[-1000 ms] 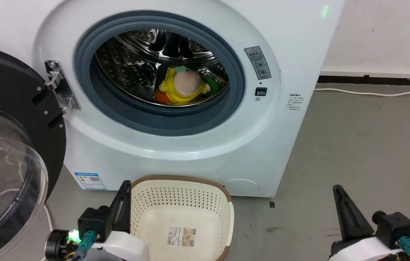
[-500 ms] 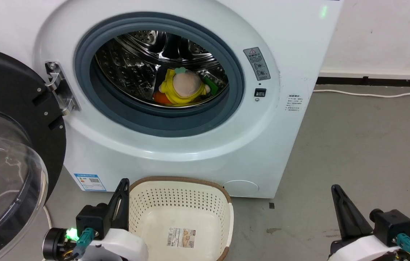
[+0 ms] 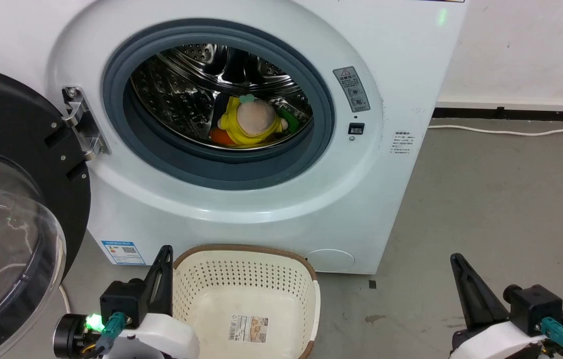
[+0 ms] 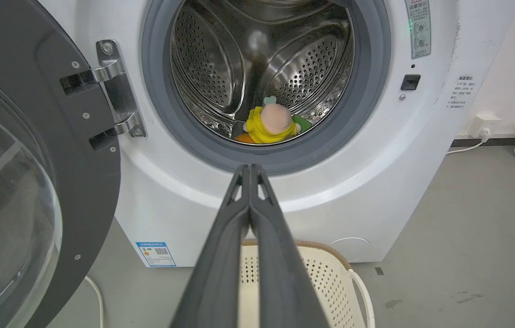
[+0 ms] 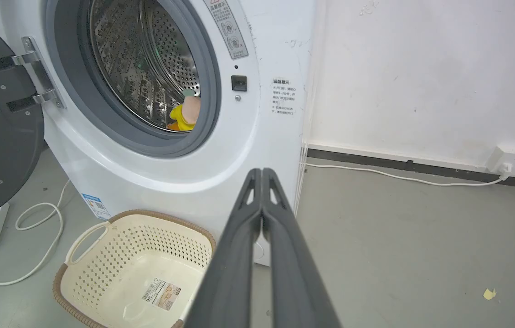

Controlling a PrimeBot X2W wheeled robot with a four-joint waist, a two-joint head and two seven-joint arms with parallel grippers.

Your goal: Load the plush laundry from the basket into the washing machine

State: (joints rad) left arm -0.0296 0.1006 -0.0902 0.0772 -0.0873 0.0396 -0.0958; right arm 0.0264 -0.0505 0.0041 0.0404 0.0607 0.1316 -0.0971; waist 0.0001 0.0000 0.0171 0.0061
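While jaws hover outside, drum (image 3: 177,99) holds doll (image 3: 251,119).

Bright, even indoor light; glare glints off the steel drum (image 3: 177,94), wrist views bulge at edges.

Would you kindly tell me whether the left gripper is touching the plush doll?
Apart. The head view shows the left gripper low beside the basket, while the plush doll lies inside the washing machine, well above the fingertips.
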